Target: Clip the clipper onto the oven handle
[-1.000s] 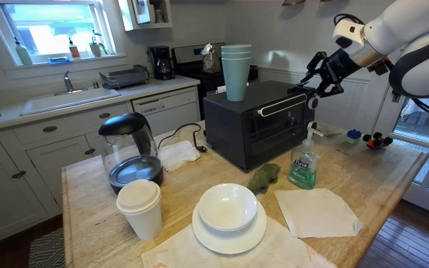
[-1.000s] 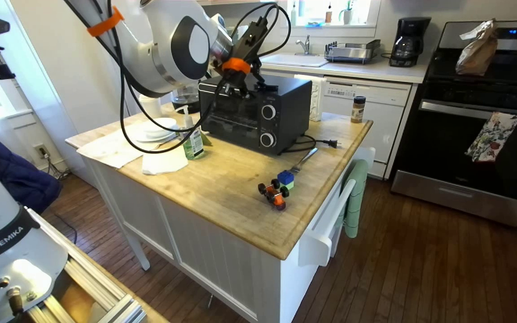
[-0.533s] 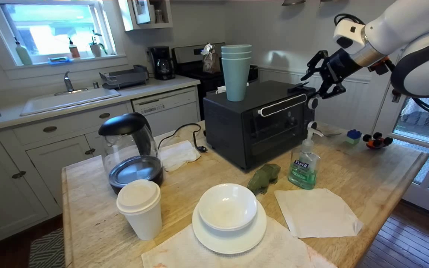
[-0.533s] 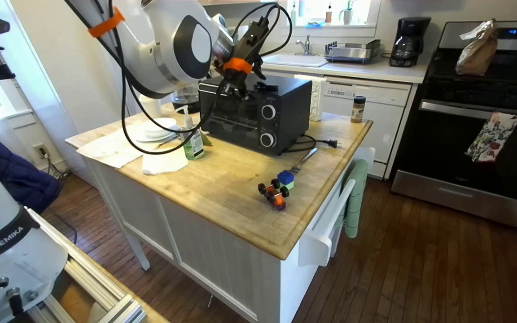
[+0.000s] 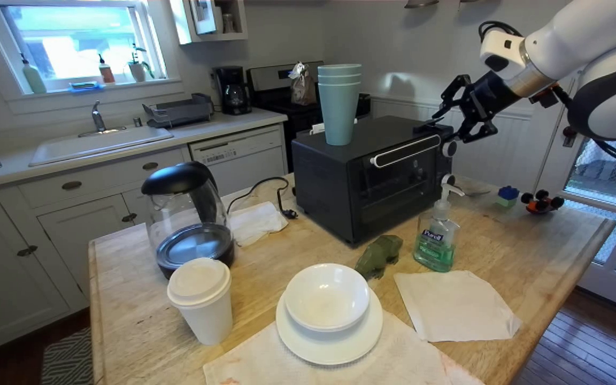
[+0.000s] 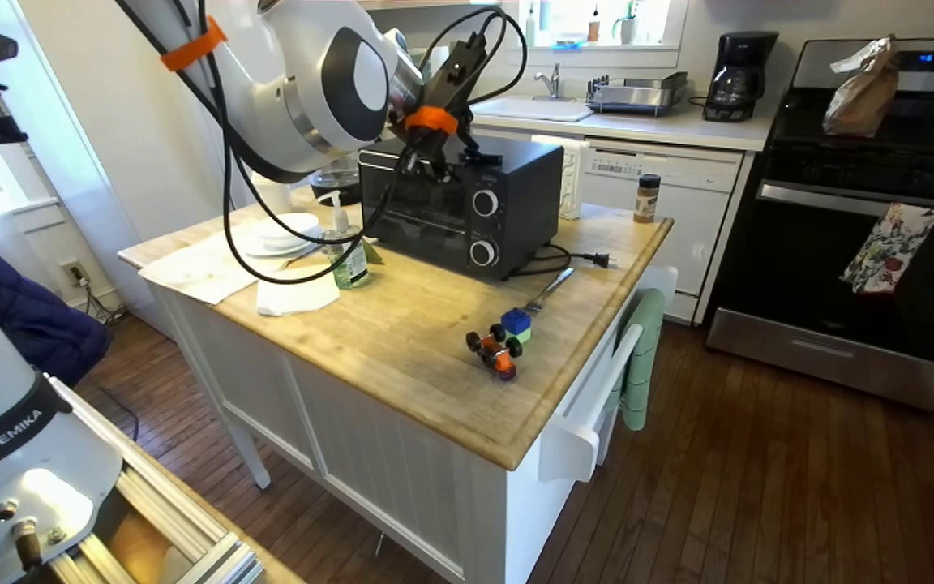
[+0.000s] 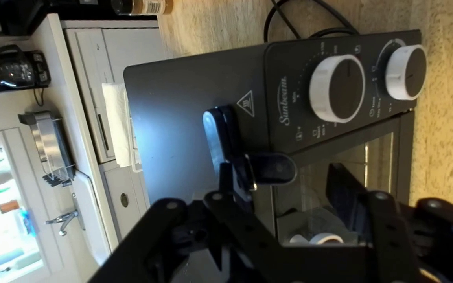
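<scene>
The clipper (image 7: 220, 133) is a black clip lying on top of the black toaster oven at its front corner, above the knobs. One lever sticks out past the front edge. It also shows in both exterior views (image 5: 426, 127) (image 6: 483, 158). The oven handle (image 5: 407, 151) is the pale bar across the upper door; I cannot make it out in the wrist view. My gripper (image 7: 281, 177) is open, with one fingertip close beside or over the clipper and the other in front of the oven door. It also shows at the oven's front corner in both exterior views (image 5: 447, 126) (image 6: 457, 162). Nothing is held.
Stacked teal cups (image 5: 339, 107) stand on the oven (image 5: 324, 187). A sanitizer bottle (image 5: 436, 240) and a green frog figure (image 5: 380, 256) are before its door. A blue-green block (image 6: 516, 323), a toy car (image 6: 495, 350) and a fork (image 6: 550, 290) lie on the table.
The arm and gripper have shifted only slightly at the oven's front corner. The gripper stays open, and the clipper and oven have not visibly moved.
</scene>
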